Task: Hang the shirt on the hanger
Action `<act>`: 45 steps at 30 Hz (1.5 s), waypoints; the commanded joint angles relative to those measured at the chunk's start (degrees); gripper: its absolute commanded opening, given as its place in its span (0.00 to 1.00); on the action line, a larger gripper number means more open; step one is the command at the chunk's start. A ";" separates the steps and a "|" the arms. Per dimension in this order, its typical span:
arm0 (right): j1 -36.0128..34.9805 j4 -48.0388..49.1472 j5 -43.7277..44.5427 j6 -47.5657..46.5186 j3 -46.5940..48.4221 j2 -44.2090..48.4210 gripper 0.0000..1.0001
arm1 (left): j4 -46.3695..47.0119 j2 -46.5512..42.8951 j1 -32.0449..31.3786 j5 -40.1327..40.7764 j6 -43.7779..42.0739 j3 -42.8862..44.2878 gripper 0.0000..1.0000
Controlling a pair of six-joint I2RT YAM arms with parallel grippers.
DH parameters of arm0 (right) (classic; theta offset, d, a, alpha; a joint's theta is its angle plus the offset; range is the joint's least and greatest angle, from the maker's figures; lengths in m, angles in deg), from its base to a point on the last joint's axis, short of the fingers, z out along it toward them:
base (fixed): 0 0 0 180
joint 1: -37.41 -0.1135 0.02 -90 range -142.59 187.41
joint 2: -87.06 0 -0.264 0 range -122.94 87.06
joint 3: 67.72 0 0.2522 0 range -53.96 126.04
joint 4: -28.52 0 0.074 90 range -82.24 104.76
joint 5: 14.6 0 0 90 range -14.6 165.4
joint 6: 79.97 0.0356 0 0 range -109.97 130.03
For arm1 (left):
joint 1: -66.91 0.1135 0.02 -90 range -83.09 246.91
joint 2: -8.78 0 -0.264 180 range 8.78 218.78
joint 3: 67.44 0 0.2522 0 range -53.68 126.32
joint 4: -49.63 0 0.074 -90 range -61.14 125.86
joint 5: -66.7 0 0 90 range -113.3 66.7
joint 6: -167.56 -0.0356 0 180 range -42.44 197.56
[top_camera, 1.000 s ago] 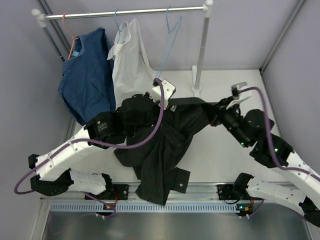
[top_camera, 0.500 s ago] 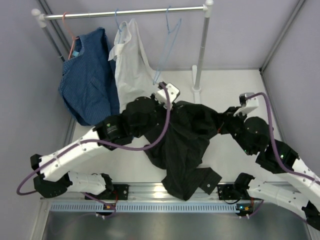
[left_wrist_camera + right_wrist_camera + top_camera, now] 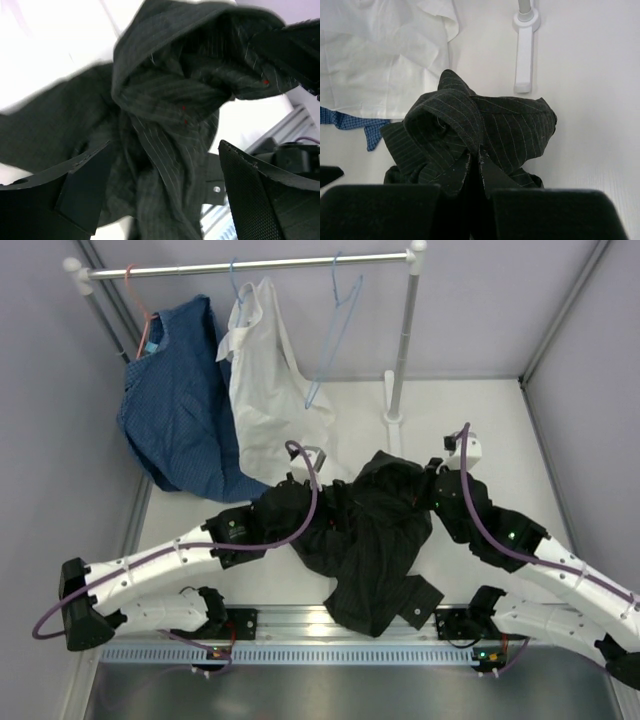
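The black pinstriped shirt [image 3: 375, 530] lies crumpled in a heap at the table's middle, with one cuff near the front rail. My right gripper [image 3: 475, 154] is shut on a fold of the shirt [image 3: 470, 120] at the heap's right side, near its collar [image 3: 425, 485]. At the heap's left side my left gripper [image 3: 165, 150] stands wide open. Shirt fabric [image 3: 165, 115] lies loose in front of its spread fingers and is not pinched. The light-blue wire hanger [image 3: 333, 335] hangs bare on the rail, behind the shirt and apart from both grippers.
A clothes rack [image 3: 250, 265] spans the back, and its right post [image 3: 405, 340] and foot [image 3: 522, 55] stand just behind the heap. A white shirt [image 3: 265, 380] and a blue shirt [image 3: 175, 400] hang on it at the left. Grey walls close both sides.
My left gripper has opened, let go of the shirt and drawn back from the hanger. The shirt has sagged into a heap. My right gripper has moved down, still holding it.
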 commanded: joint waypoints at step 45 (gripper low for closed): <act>-0.24 14.42 -12.21 1.68 -3.89 8.49 0.00 | 56.17 19.97 0.05 11.27 23.29 -21.90 0.32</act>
